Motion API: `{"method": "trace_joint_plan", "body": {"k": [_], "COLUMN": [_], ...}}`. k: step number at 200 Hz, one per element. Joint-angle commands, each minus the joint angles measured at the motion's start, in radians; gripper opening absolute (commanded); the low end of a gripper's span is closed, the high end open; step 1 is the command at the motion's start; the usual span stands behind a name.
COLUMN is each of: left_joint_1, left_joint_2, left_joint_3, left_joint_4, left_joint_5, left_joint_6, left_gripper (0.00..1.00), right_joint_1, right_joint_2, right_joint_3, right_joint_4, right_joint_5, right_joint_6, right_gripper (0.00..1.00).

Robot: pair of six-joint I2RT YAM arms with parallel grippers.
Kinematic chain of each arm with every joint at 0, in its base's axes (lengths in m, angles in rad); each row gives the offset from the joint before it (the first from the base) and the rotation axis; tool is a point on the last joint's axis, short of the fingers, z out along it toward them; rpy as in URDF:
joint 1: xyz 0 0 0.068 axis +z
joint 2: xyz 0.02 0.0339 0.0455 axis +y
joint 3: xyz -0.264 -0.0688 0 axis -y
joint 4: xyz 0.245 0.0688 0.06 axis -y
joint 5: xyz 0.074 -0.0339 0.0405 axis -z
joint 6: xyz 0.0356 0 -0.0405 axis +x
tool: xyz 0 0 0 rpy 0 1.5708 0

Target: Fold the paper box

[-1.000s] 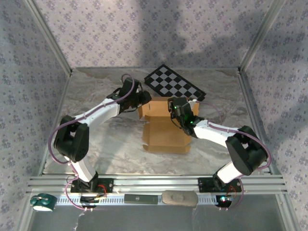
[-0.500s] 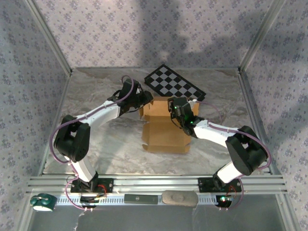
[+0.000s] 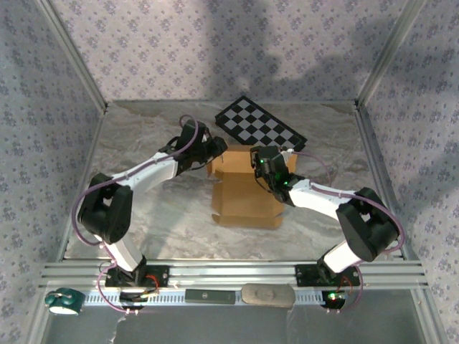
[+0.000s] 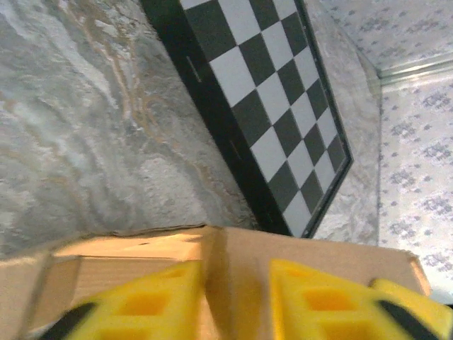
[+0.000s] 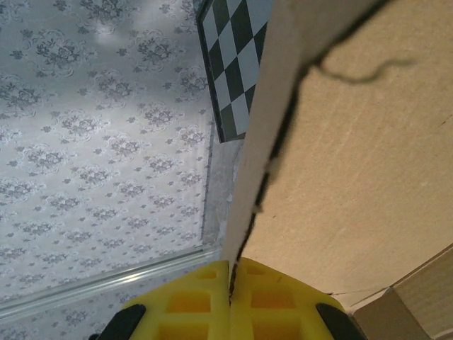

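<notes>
The paper box (image 3: 244, 192) is tan cardboard, lying partly folded in the middle of the table with its far walls raised. My left gripper (image 3: 214, 150) is at its far left corner. In the left wrist view the yellow fingers (image 4: 141, 301) stand apart, astride a creased cardboard corner (image 4: 219, 248), so the left gripper (image 4: 237, 280) is open. My right gripper (image 3: 262, 169) is over the box's right side. In the right wrist view it (image 5: 230, 268) is shut on the thin edge of a cardboard flap (image 5: 354, 142).
A black-and-white checkered board (image 3: 262, 125) lies just behind the box, near both grippers (image 4: 269, 92). Patterned walls and metal posts close in the marble-look table (image 3: 158, 215). Bare tabletop lies left of and in front of the box.
The left arm has shifted slightly at the box's far left corner. The box and the right arm stay where they were.
</notes>
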Motion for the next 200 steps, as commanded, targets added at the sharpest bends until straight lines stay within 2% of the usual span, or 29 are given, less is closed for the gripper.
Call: {"method": "trace_joint_plan", "body": {"k": [1,24,46,60,74,94,155,200], "left_joint_1": [-0.004,-0.022,-0.092,-0.109,-0.11,-0.11,-0.109,-0.109], "left_joint_2": [-0.124,-0.22,-0.333,-0.362,-0.367,-0.31,-0.042,0.027], "left_joint_3": [-0.077,-0.206,-0.317,-0.36,-0.403,-0.42,-0.309,-0.25], "left_joint_4": [-0.07,-0.03,-0.047,-0.101,-0.119,-0.085,0.023,0.036], "left_joint_5": [-0.088,-0.093,-0.183,-0.207,-0.227,-0.201,-0.208,-0.295], "left_joint_6": [0.056,0.048,0.04,0.027,0.023,0.032,0.003,0.005], "left_gripper": [0.39,0.38,0.34,0.24,0.09,0.04,0.0,0.0], "right_joint_1": [-0.005,-0.009,-0.01,-0.012,-0.012,-0.01,-0.025,-0.036], "right_joint_2": [-0.028,-0.031,-0.032,-0.032,-0.034,-0.033,-0.03,-0.019], "right_joint_3": [-0.017,-0.017,-0.014,-0.016,-0.018,-0.019,-0.005,0.0], "right_joint_4": [-0.017,-0.021,-0.022,-0.021,-0.018,-0.016,-0.041,-0.026], "right_joint_5": [0.012,0.014,0.01,0.011,0.012,0.011,0.008,-0.014], "right_joint_6": [0.003,0.004,0.003,0.002,0.001,0.0,0.008,0.011], "right_gripper": [0.0,0.0,0.0,0.0,0.0,0.0,0.0,0.0]}}
